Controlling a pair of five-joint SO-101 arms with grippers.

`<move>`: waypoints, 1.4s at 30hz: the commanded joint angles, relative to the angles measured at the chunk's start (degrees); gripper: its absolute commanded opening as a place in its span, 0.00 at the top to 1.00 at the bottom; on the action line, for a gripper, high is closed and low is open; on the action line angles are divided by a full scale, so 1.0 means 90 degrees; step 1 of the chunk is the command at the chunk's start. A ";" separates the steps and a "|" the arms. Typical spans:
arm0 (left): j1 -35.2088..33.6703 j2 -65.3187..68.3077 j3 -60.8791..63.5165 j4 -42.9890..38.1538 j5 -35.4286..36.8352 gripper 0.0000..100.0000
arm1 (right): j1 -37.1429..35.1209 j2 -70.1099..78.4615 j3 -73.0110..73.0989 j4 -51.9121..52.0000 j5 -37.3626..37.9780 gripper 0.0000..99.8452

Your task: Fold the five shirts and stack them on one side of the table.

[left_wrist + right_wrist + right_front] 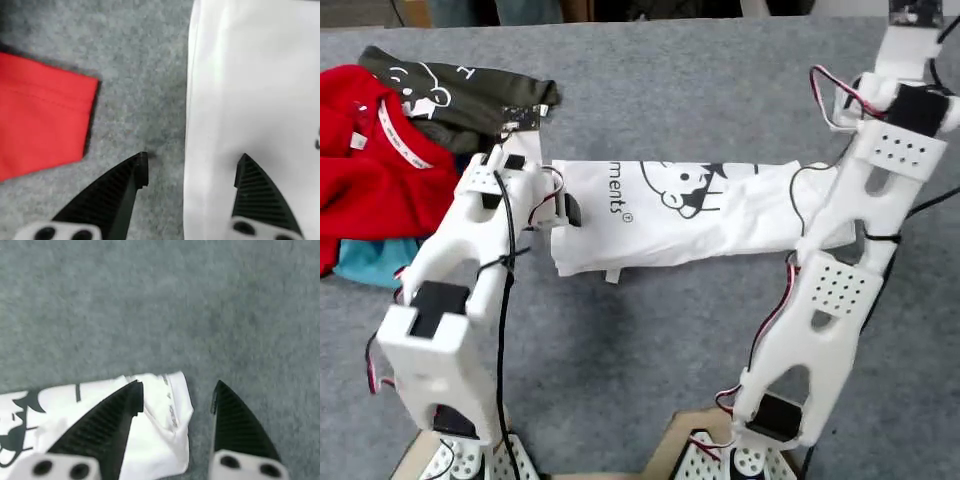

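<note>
Nearest, the left gripper (pixel 192 165) is released, its fingers astride one end of the white shirt (pixel 690 215). The right gripper (pixel 177 390) is likewise spread over the other end. This shirt lies folded lengthwise across the middle of the table (pixel 650 100). Farther left, the teal shirt (pixel 370 262), red shirt (pixel 370 170) and dark shirt (pixel 450 90) lie heaped together.

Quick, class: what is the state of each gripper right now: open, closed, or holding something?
Left gripper: open, astride the white shirt edge, holding nothing.
Right gripper: open over the white shirt corner, holding nothing.
</note>
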 commanded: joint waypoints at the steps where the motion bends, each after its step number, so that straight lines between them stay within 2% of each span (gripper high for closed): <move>1: 0.0015 0.0479 -0.0698 0.0215 0.0078 0.71 | -0.0205 -0.0142 -0.0278 -0.0274 0.0010 0.77; 4: 0.0005 0.1153 -0.1372 0.0899 0.0352 0.73 | -0.0176 -0.0249 -0.0278 -0.0449 0.0010 0.77; 9: 0.0034 0.2042 -0.2593 0.1612 0.0410 0.87 | -0.0156 -0.0620 -0.0278 -0.0498 0.0010 0.77; 18: 0.0239 0.2452 -0.3170 0.1866 0.0049 0.98 | 0.0205 -0.1245 -0.0269 -0.0664 0.0010 0.77; 23: 0.0054 0.2432 -0.3248 0.1915 0.0049 0.97 | 0.0674 -0.1284 -0.0269 -0.0801 0.0010 0.77; 34: -0.1284 0.1758 -0.5201 0.3360 -0.0869 0.97 | 0.1368 -0.1314 -0.0278 -0.1006 0.0010 0.77; 37: -0.1138 0.1758 -0.5612 0.3731 -0.0850 0.97 | 0.1407 -0.1314 -0.0278 -0.1035 0.0039 0.77; 42: -0.0151 0.1748 -0.6120 0.3927 -0.0830 0.97 | 0.1504 -0.1519 -0.0278 -0.0977 0.0049 0.77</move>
